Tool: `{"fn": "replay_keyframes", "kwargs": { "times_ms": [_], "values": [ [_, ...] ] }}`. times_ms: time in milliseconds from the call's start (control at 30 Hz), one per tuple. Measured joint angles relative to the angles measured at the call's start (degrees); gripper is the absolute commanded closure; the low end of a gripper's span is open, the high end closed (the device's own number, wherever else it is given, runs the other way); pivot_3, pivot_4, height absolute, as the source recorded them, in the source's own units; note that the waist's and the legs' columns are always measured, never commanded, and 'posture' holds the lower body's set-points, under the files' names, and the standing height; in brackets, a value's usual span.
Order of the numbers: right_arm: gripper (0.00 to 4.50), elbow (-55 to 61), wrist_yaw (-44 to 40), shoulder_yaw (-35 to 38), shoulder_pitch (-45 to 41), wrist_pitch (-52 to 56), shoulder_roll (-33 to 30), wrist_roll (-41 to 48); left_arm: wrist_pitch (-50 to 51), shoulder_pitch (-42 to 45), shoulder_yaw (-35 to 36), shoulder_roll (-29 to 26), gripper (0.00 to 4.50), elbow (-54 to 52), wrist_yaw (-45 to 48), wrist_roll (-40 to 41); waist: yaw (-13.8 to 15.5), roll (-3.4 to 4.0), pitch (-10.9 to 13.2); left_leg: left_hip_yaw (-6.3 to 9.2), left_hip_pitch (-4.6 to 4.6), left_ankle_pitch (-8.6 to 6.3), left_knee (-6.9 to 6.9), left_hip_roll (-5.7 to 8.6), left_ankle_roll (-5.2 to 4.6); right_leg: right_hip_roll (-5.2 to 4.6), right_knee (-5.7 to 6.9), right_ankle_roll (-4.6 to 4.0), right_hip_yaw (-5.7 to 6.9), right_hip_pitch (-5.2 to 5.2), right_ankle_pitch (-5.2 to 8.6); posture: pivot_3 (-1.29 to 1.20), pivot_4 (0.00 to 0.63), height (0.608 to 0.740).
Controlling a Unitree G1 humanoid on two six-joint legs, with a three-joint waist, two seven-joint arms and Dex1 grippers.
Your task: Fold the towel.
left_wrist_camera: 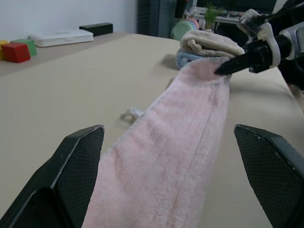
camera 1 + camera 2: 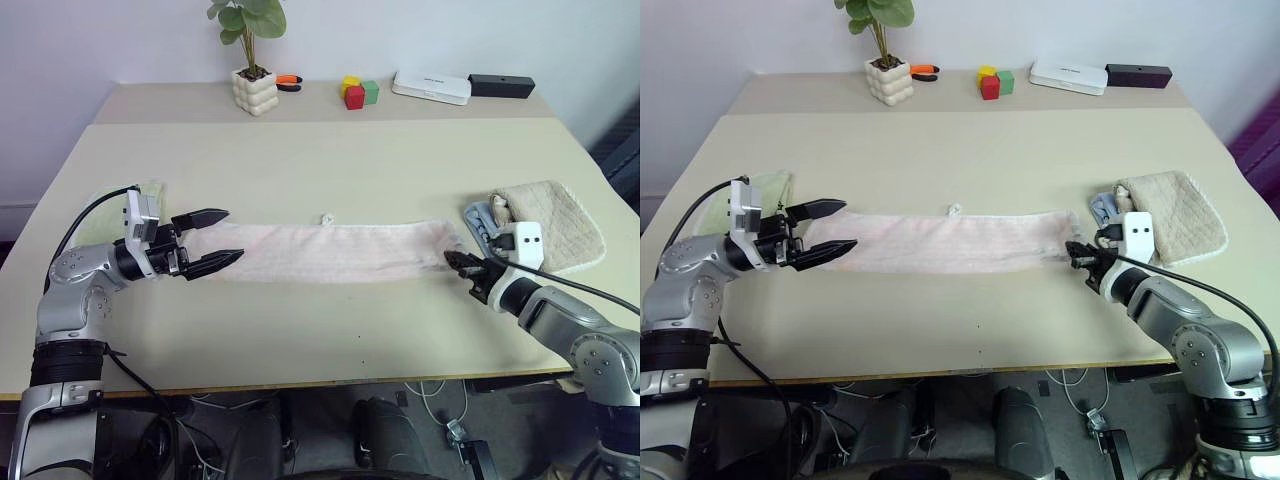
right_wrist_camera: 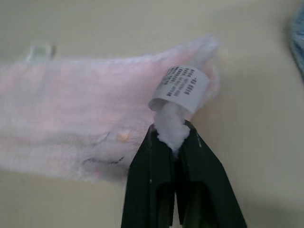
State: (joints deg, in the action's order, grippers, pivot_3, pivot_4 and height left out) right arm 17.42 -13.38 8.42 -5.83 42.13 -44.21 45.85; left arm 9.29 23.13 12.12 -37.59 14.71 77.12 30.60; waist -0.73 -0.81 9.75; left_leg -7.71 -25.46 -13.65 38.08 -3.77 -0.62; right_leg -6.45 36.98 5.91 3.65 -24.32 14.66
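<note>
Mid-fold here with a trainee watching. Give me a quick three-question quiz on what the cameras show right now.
1. True or false: the right gripper is shut on a corner of the towel.
2. The left gripper at the towel's other end is: A) shut on it, B) open, C) holding the plant.
3. What lies on the table just behind the right gripper?

Key:
1. True; cloth is pinched between its fingers, beside the white label.
2. B; its fingers stand wide apart at the towel's end.
3. A folded beige towel on something blue.
</note>
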Motion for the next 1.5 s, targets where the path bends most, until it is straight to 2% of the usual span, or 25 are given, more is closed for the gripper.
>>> {"fn": "replay_keyframes", "kwargs": {
  "times_ms": [200,400,500,700,900,1467,1500],
  "values": [
    [4.46,8.2,-5.7,-9.2,-8.6,-0.9,-1.8,-9.7,-0.9,0.2,-0.1,0.5,0.00,0.4,0.0,0.0,0.0,-0.01,0.0,0.00,-0.03,0.00,0.00,-0.01,0.00,0.00,0.00,0.00,0.01,-0.06,0.00,0.00,0.150,0.735],
    [4.46,11.6,-8.9,-16.0,-13.2,1.3,0.5,-13.4,-0.9,0.0,0.0,-0.2,0.00,0.3,0.1,0.0,0.1,-0.04,0.0,0.00,-0.07,-0.01,0.06,0.00,-0.02,-0.03,0.00,-0.08,0.02,-0.05,0.04,0.00,0.150,0.735],
    [4.46,11.3,-10.2,-18.7,-15.1,1.4,2.7,-15.3,-0.7,-0.6,0.2,-0.9,0.00,-1.4,0.1,0.1,0.0,-0.04,0.0,0.00,-0.06,-0.01,0.04,-0.02,-0.02,-0.03,0.01,-0.07,0.03,-0.08,0.03,0.00,0.150,0.735],
    [4.46,4.7,-11.8,-23.9,-20.3,1.3,12.0,-18.9,-0.6,-3.2,0.5,-1.3,0.00,-4.7,-0.9,0.1,-0.1,-0.06,0.0,-0.04,-0.07,-0.01,0.03,-0.02,-0.02,-0.01,0.03,0.00,0.03,-0.09,0.00,0.00,0.150,0.735],
    [4.46,0.5,-12.9,-25.3,-20.8,0.3,17.5,-22.1,1.5,-6.8,1.3,-1.8,0.00,-9.5,-2.9,1.7,-0.1,-0.06,0.0,-0.04,-0.07,-0.01,0.04,-0.02,-0.01,-0.02,0.04,0.00,0.03,-0.08,-0.01,0.00,0.150,0.735],
    [4.46,-6.5,-18.4,-31.6,-22.1,-3.2,24.6,-30.6,2.6,-9.8,2.7,-2.7,0.00,-12.6,-5.0,2.6,-0.2,-0.05,0.0,-0.06,-0.07,-0.01,0.03,-0.02,0.01,-0.01,0.05,0.00,0.05,-0.09,-0.01,0.00,0.150,0.735],
    [3.90,-6.5,-18.5,-31.4,-22.1,-3.1,25.0,-30.5,2.6,-9.9,2.7,-2.7,0.00,-12.6,-5.0,2.6,-0.2,-0.05,0.0,-0.06,-0.07,-0.01,0.03,-0.03,0.01,-0.01,0.05,0.00,0.05,-0.09,0.00,0.00,0.150,0.735]
  ]
}}
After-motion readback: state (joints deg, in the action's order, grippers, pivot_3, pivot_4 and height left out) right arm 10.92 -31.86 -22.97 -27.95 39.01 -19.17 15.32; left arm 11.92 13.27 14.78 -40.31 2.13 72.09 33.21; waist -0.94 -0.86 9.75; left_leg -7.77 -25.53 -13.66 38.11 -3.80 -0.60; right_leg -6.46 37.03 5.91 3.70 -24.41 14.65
